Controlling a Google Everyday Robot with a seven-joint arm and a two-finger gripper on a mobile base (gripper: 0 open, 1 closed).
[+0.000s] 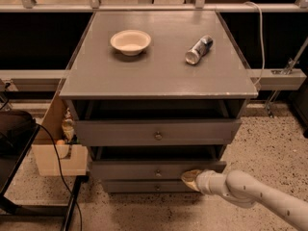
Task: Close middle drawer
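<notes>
The grey cabinet [159, 76] has three drawers. The middle drawer [130, 170] has a small round knob [158, 172] and stands out a little from the cabinet, with a dark gap above its front. My gripper [191, 177] comes in from the lower right on a white arm [260, 194]. Its tip rests against the middle drawer's front, just right of the knob. The top drawer [120, 132] also stands partly pulled out. The bottom drawer front [130, 186] shows as a thin strip below.
A cream bowl [130, 41] and a metal can [198, 50] lying on its side are on the cabinet top. A cardboard box [53, 153] and a black cable [57, 158] are at the left. A dark object [14, 134] sits at the far left. The floor is speckled.
</notes>
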